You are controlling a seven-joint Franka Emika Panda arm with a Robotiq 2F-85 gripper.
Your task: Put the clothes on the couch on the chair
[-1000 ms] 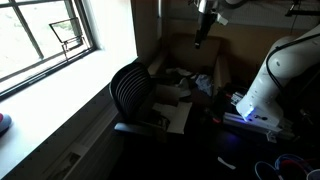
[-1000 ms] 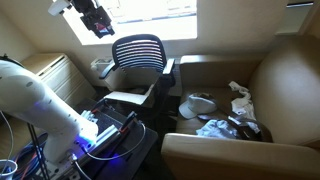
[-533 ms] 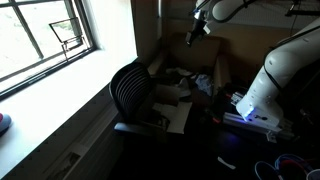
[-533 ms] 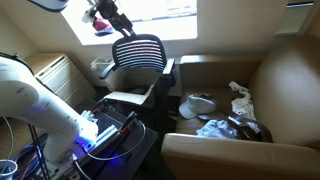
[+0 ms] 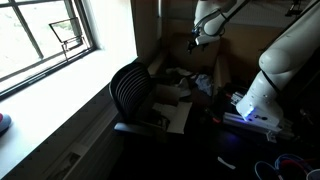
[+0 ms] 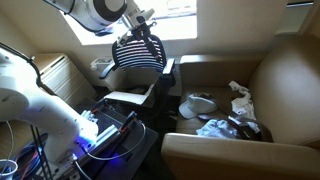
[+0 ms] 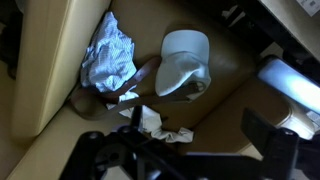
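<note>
The Robotiq gripper (image 6: pixel 148 24) hangs in the air on the white robot arm (image 5: pixel 212 14), touching nothing. In the wrist view its two dark fingers (image 7: pixel 100 152) show at the bottom edge; the jaws stand wide apart with nothing between them.

The clothes all lie on the seat of the boxy brown-tan upholstered couch (image 6: pixel 275 75). A pale blue-white crumpled garment (image 7: pixel 110 55) lies close to one thick couch arm. In an exterior view the same garment (image 6: pixel 214 127) sits at the front of the seat, with a brown leather belt (image 6: pixel 244 126) just beside it. A white rounded cap-like item (image 7: pixel 185 62) lies near them on the seat, and a small white crumpled piece (image 7: pixel 150 120) lies just beside it.

The black office chair with a curved, horizontally ribbed back (image 6: pixel 140 52) stands beside the couch, under a bright window (image 5: pixel 50 35). Flat whitish cardboard sheets (image 6: pixel 125 97) rest on its seat; no garment lies on it. In an exterior view the gripper (image 5: pixel 200 36) appears in front of the couch's high back (image 5: pixel 180 50).
</note>
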